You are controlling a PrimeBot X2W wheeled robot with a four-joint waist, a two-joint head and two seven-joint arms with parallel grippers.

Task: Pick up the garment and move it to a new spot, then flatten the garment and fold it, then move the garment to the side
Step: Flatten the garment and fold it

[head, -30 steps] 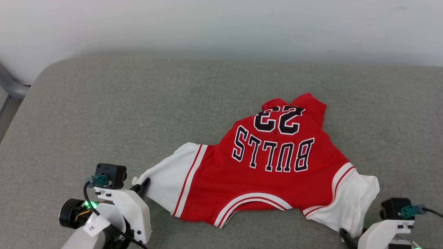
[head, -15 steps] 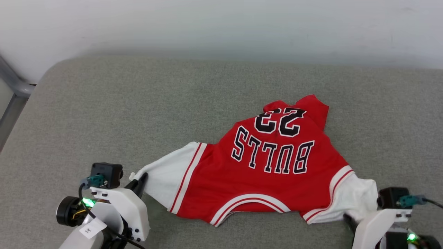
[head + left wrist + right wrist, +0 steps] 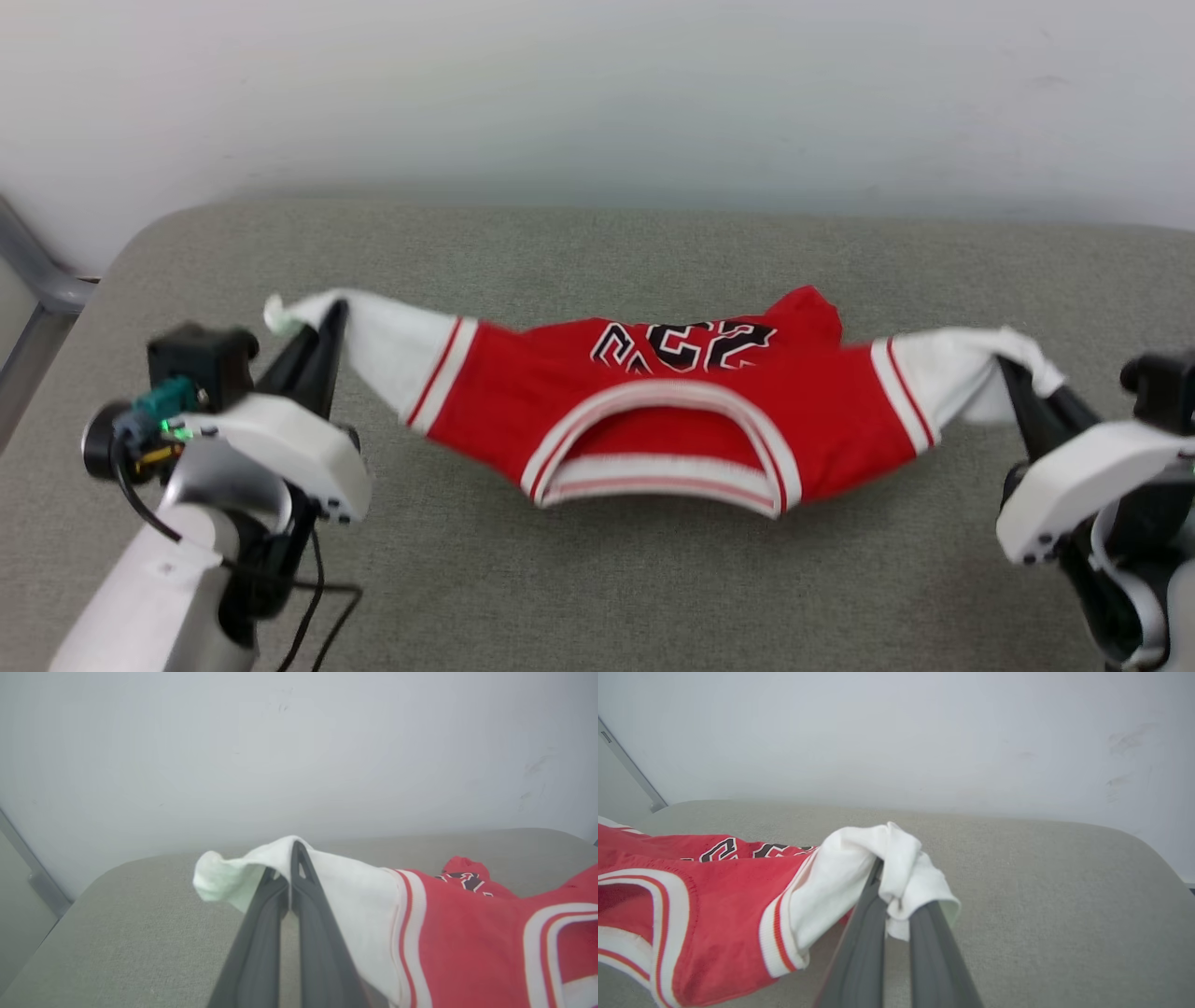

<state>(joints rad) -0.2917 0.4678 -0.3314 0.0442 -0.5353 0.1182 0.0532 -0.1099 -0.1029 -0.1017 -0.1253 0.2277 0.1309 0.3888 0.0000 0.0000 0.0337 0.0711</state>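
The garment [image 3: 672, 401], a red jersey with white sleeves and striped trim, hangs stretched between both grippers above the grey cushion [image 3: 597, 579]. Its collar faces me and the black numbers show along its top fold. My left gripper [image 3: 327, 322] is shut on the left white sleeve [image 3: 355, 896], its fingertips [image 3: 299, 858] pinching the cloth in the left wrist view. My right gripper [image 3: 1013, 373] is shut on the right white sleeve [image 3: 859, 868], which bunches over its fingers [image 3: 878, 896]. The jersey's middle sags low toward the cushion; whether it touches I cannot tell.
A pale wall [image 3: 597, 93] runs behind the cushion's far edge. A grey metal bar [image 3: 37, 280] stands at the far left past the cushion's rounded corner. A black cable [image 3: 317, 597] loops beside my left arm.
The right gripper closed on the right sleeve. Both grippers rose and spread apart, lifting the jersey off the cushion so it hangs between them. The head view also shifted.
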